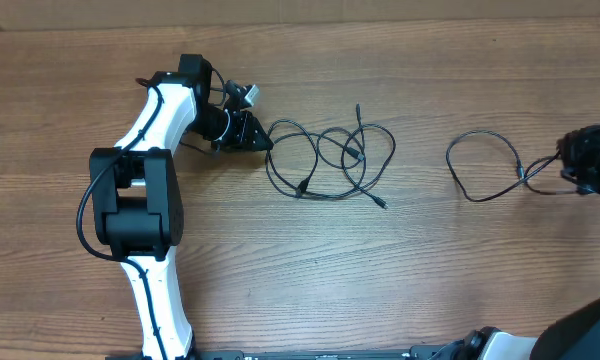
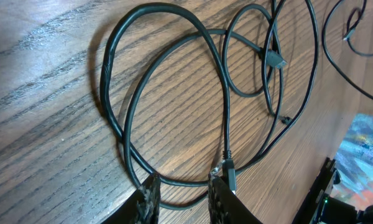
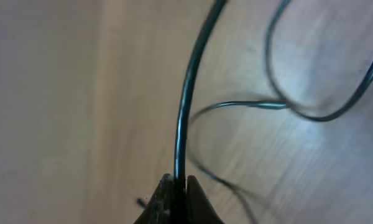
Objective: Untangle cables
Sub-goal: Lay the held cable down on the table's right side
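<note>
Overhead: tangled cables [image 1: 330, 160] lie mid bench [image 1: 280, 280], loose cable [image 1: 485, 165] at right. L wrist: left gripper [image 2: 181, 199] fingers [image 2: 148, 202] narrowly apart, loops just beyond tips. R wrist: right gripper [image 3: 176, 185] fingers [image 3: 196, 202] pinch loose cable. Risk: L closing on two strands would tighten knot.

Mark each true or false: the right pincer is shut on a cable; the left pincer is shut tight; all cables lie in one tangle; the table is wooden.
1. The right pincer is shut on a cable. True.
2. The left pincer is shut tight. False: its fingers stand apart at the tangle's edge.
3. All cables lie in one tangle. False: the right pincer's cable lies apart, off to one side.
4. The table is wooden. True.
</note>
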Robot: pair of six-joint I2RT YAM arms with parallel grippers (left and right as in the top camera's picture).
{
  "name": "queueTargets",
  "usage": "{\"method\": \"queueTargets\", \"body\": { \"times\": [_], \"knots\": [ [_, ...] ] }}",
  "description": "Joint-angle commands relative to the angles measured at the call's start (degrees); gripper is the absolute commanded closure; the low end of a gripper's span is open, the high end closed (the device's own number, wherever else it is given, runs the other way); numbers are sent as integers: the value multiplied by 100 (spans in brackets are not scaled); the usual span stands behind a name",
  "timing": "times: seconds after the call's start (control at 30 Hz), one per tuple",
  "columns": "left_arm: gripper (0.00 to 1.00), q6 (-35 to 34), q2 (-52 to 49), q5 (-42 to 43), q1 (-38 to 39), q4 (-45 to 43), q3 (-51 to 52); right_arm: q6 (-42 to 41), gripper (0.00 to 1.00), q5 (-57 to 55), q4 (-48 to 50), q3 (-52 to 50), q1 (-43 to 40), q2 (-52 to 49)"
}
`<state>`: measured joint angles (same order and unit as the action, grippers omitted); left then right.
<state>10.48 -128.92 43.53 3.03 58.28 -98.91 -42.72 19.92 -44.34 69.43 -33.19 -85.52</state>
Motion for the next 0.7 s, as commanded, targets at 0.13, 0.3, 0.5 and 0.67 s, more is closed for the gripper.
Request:
{"method": "queueTargets", "body": {
  "times": [0.13, 0.3, 0.5, 0.67],
  "knots": [
    [73, -44, -28, 85, 48, -2, 31, 345, 96, -280, -219, 66, 387, -457],
    [73, -44, -28, 87, 50, 0, 31, 1145, 96, -297, 138, 66, 754, -654],
    [71, -42, -28, 85, 87, -2, 31, 1320, 96, -590, 463, 66, 918, -944],
    [70, -46, -28, -20, 85, -2, 31, 1320, 92, -898, 323, 63, 907, -1202]
  ]
}}
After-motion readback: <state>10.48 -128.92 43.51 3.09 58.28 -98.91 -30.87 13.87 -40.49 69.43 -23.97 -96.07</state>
